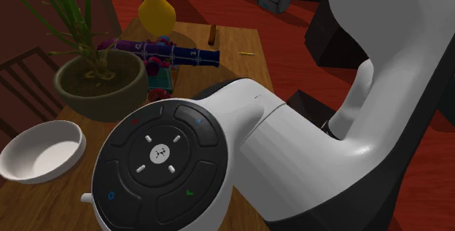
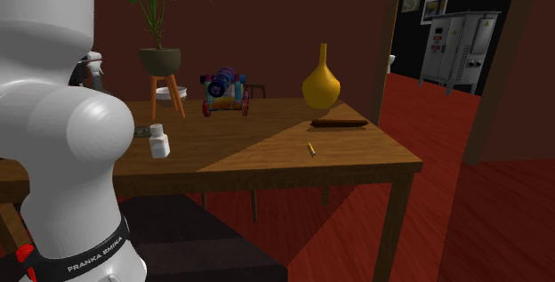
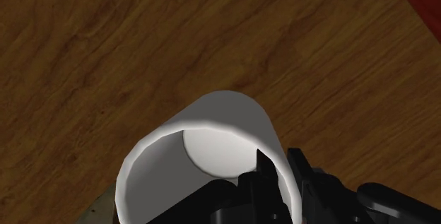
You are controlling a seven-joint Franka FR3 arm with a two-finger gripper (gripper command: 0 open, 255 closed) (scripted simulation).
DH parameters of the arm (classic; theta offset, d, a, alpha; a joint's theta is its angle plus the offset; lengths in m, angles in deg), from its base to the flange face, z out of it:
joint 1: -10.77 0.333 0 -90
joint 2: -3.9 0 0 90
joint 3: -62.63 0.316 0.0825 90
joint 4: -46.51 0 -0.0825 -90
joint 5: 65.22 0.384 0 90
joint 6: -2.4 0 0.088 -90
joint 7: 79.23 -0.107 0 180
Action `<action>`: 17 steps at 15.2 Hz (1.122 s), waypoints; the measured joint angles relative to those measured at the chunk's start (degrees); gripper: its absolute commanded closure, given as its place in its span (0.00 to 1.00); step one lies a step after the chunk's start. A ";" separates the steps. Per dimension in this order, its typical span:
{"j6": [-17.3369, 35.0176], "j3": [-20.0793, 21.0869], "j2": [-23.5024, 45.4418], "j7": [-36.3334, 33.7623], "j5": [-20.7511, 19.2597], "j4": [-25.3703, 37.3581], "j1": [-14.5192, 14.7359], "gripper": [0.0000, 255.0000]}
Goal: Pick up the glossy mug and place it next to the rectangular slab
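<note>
The white mug [image 3: 219, 109] sits in the gripper [image 3: 279, 164], its open mouth turned toward the wrist camera so that the pale inside bottom shows; the black fingers [image 3: 300, 169] are clenched on its wall, one inside the rim and one outside. Under it lies the wooden table [image 3: 106, 60]; whether the mug rests on the wood or hangs clear of it, I cannot tell. A flat grey piece [image 3: 99, 208] pokes in just beside the mug's rim; a strip of red floor [image 3: 424, 3] shows past the table's edge.

In the second exterior view the flat grey piece [image 2: 142, 132] lies next to a small white bottle [image 2: 158, 141], both close to the white arm [image 2: 53, 129]; the dark brown slab [image 2: 338, 123] lies well apart from them, toward that view's right, just in front of the yellow vase [image 2: 321, 83]; a yellow pencil [image 2: 311, 149] lies near the slab on the table [image 2: 267, 160]. A toy cannon [image 2: 224, 89] stands between the vase and the potted plant [image 2: 160, 58].

In the shoulder view the arm [image 1: 350, 120] fills the foreground; beyond it stand the potted plant [image 1: 102, 84], a white bowl [image 1: 40, 149], the toy cannon [image 1: 168, 55], the yellow vase [image 1: 157, 7], the dark brown slab [image 1: 212, 33] and the pencil [image 1: 246, 51].
</note>
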 measured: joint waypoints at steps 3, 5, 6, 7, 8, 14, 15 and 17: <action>0.24 -0.08 0.13 -0.13 -0.17 -0.15 0.07 1.00; 0.27 -0.09 0.14 -0.14 -0.19 -0.17 0.07 1.00; 0.28 -0.09 0.15 -0.14 -0.19 -0.17 0.08 0.00; 0.28 -0.09 0.14 -0.14 -0.19 -0.17 0.08 0.00; 0.28 -0.09 0.14 -0.15 -0.19 -0.17 0.08 0.00; -1.37 0.82 -1.57 0.95 1.50 0.51 -0.75 0.00; -2.90 1.13 -1.91 1.19 2.05 1.90 -0.66 0.00; -4.85 1.80 -3.26 2.19 3.46 3.10 -1.27 0.00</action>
